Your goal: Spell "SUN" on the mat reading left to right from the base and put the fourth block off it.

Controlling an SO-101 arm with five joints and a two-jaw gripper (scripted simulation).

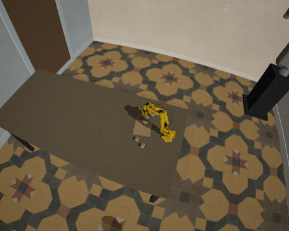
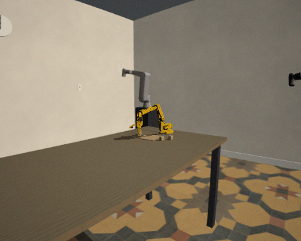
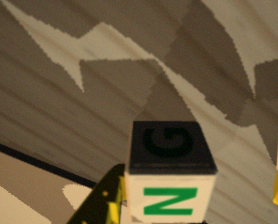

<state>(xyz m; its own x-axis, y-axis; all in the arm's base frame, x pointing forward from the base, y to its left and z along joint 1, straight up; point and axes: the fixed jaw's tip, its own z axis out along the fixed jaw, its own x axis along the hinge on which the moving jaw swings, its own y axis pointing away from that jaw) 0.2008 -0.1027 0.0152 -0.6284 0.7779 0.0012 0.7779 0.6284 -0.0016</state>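
Note:
My gripper [image 1: 145, 115] [image 2: 139, 134] [image 3: 197, 197] is open at table height, off the mat's far side. A block [image 3: 170, 201] with a green N on its light face and a G on its dark face stands between the fingers, near the left finger with a gap to the right one. The mat [image 1: 141, 130] [image 3: 25, 175] lies flat; its dark edge crosses the wrist view at lower left. A pinkish block [image 1: 153, 114] sits beside the arm. Two more blocks, one greenish [image 1: 136, 139] [image 2: 161, 138] and one with a blue mark [image 1: 142, 145] [image 2: 171, 137], lie off the mat's near side; their letters are too small to read.
The wooden table [image 1: 85, 117] [image 2: 98, 168] carries the arm's base [image 1: 168, 136] [image 2: 167, 128] near one end. The arm's shadow falls across the table and part of the mat.

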